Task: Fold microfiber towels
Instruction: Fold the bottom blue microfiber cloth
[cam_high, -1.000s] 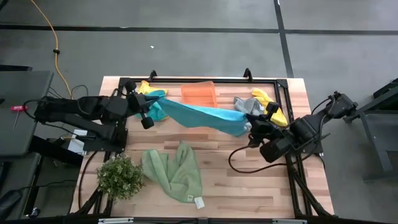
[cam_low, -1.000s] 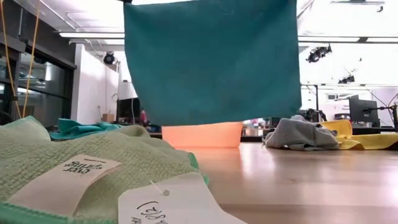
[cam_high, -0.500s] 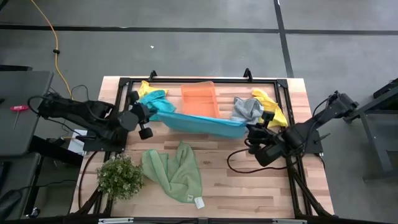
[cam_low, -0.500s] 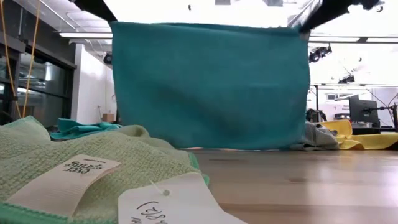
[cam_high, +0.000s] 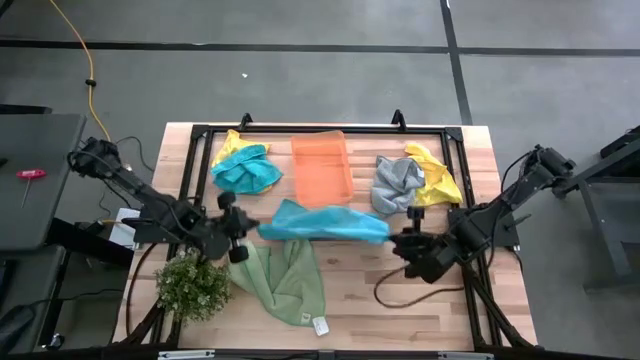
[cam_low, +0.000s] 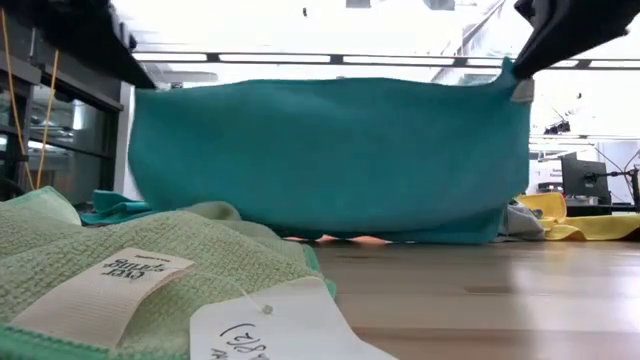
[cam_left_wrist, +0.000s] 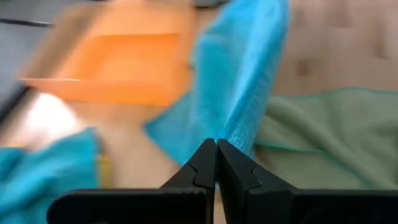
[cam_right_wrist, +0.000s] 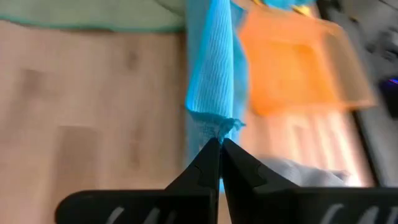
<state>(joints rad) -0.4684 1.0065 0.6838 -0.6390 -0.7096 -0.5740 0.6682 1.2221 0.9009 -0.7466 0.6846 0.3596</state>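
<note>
The teal-blue towel (cam_high: 322, 222) hangs stretched between the two grippers above the middle of the wooden table (cam_high: 440, 305), its lower edge at or just above the tabletop in the low view. The left gripper (cam_high: 243, 228) pinches one upper corner with its fingers pressed together on the cloth; the right gripper (cam_high: 396, 240) pinches the opposite upper corner in the same way. In both wrist views the fabric runs away from the closed fingertips toward the other gripper. Towel count: six visible. One held teal-blue towel; one second teal-blue towel (cam_high: 246, 172) crumpled at the far left of the table, lying on a yellow cloth (cam_high: 229, 143); one light green towel (cam_high: 282, 278) spread at the near side with a white tag (cam_high: 320, 325); one grey towel (cam_high: 396, 182) bunched at the far right, touching a second yellow towel (cam_high: 436, 176). Yellow cloths: two. One orange bin stands between the far teal-blue towel and the grey towel. One small green plant (cam_high: 193, 285) stands at the near left corner. The table is light wood planking with a black frame. The floor is grey; the low view shows ceiling strip lights and glazed walls beyond.
</note>
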